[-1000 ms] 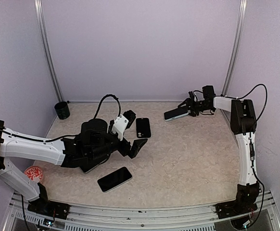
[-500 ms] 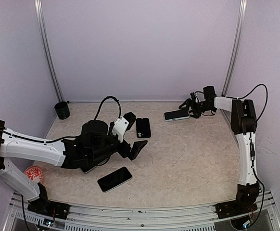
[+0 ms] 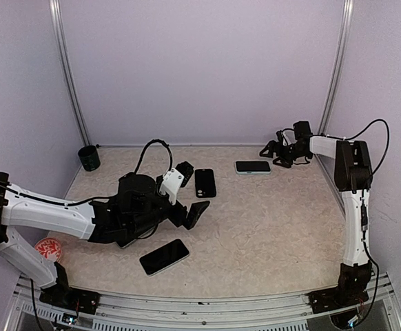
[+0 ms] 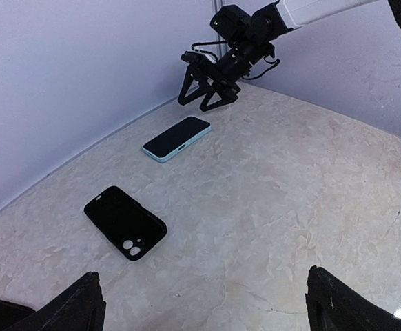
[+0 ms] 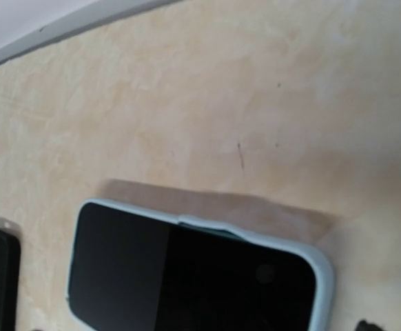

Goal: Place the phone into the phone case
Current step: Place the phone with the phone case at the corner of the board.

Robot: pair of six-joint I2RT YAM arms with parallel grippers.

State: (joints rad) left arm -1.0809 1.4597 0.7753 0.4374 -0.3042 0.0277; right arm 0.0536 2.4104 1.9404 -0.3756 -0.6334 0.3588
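Top external: phone (image 3: 253,166) lay flat in blue case (image 5: 322,276), upper centre-right of worktop (image 3: 283,227). Right fingers (image 3: 268,152) spread, empty, just right of it. Left fingers (image 3: 198,209) spread, empty, centre-left. Best: lift right arm straight up, avoid nudging case.

Seen from above, the left arm (image 3: 49,210) stretches low from the frame's lower left toward its middle, its left hand (image 3: 191,193) spread wide. Along the right edge the right arm (image 3: 355,207) stands tall and bends leftward, the right hand (image 3: 273,150) open in the upper right.
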